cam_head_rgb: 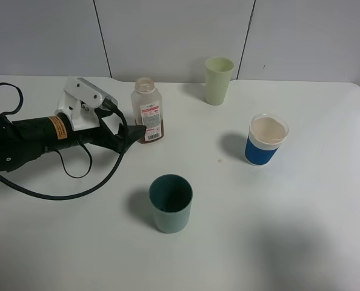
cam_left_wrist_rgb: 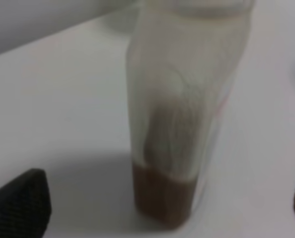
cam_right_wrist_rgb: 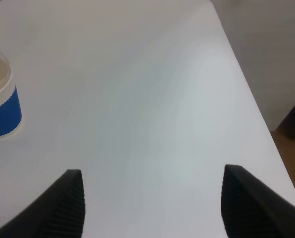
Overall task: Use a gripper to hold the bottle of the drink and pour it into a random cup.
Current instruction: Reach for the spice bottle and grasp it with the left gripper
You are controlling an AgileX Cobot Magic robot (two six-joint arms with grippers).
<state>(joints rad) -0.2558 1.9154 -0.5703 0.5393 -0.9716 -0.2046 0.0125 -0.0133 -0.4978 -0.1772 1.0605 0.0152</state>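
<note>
Left gripper [cam_head_rgb: 131, 132]: jaws wide, lying low and nearly level at centre-left of the overhead frame, arm reaching in from the left edge with its black cable [cam_head_rgb: 77, 182] looped on the table [cam_head_rgb: 301, 242]. In its wrist view the drink bottle [cam_head_rgb: 147, 112] stands between the two black pads [cam_left_wrist_rgb: 18, 201] with bare table on either side, so I read this as straddling, not clamped. From overhead I can't tell whether the near fingertip grazes the base. The bottle is upright, just left of centre in the upper half of the overhead frame, with no cap, a white-and-red label, and brown liquid only in the bottom part. I think the sideways low approach makes sense: the fingers take the squarish body and the open neck stays free for the pour. I judge this as pre-grasp, with closing next. With so little liquid the pour will need a deep tilt, and a loose grip on smooth plastic could slip. The teal cup [cam_head_rgb: 170, 203] sits lower centre, apart from the bottle. It has the widest mouth and the shortest carry, so it's my pick as target. The pale green cup [cam_head_rgb: 219, 80] is upper centre and the blue-and-white cup [cam_head_rgb: 266, 140] right of centre. Both are well clear of the swing. Right gripper [cam_right_wrist_rgb: 152, 210]: jaws spread wide, holding nothing, over bare table near the blue-and-white cup. It's not in the overhead view, and it looks parked out of the way.
</note>
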